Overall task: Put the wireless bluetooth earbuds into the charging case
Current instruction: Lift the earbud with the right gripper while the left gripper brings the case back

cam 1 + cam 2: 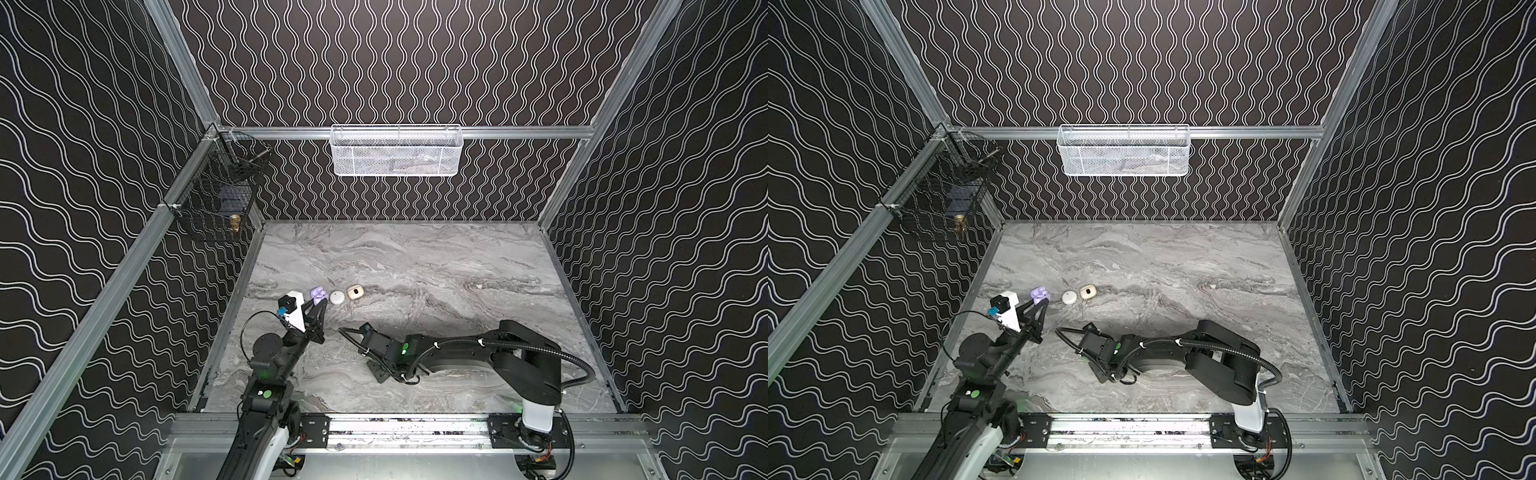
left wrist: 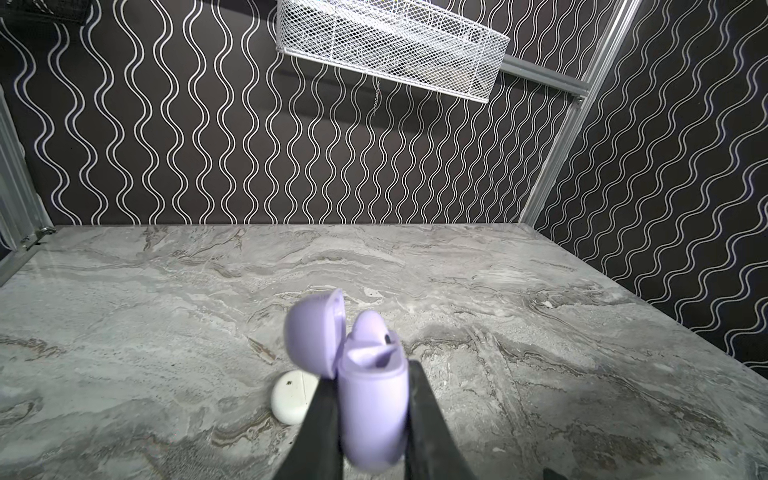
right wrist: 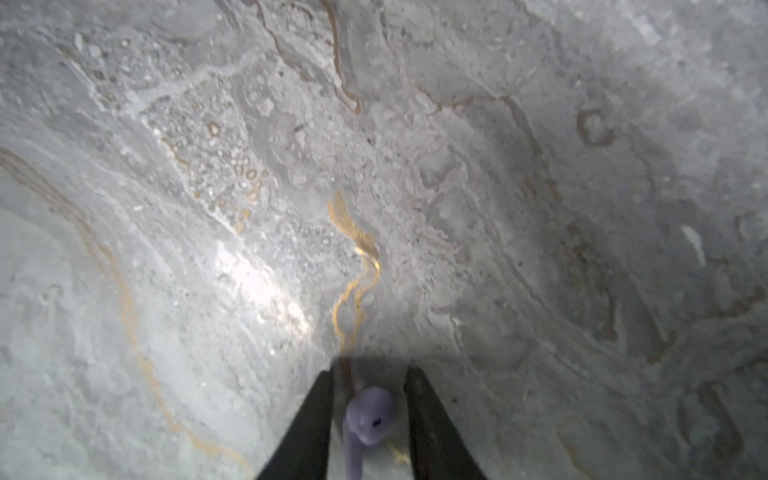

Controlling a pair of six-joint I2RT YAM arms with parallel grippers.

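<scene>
My left gripper [image 2: 371,374] is shut on the body of a lavender charging case [image 2: 372,407], which it holds upright with the lid [image 2: 313,332] swung open. One lavender earbud [image 2: 372,328] sits in the case. In both top views the case [image 1: 316,294] [image 1: 1039,294] is at the left of the table. My right gripper [image 3: 369,374] is low over the marble, nearer the front, and open. A second lavender earbud [image 3: 370,415] lies on the table between its fingers, with a gap on each side.
A white round case [image 1: 336,297] and a beige case [image 1: 354,292] lie just right of the lavender one. A tiny white piece [image 1: 479,286] lies further right. A white mesh basket [image 1: 395,151] hangs on the back wall and a black wire basket [image 1: 216,195] on the left.
</scene>
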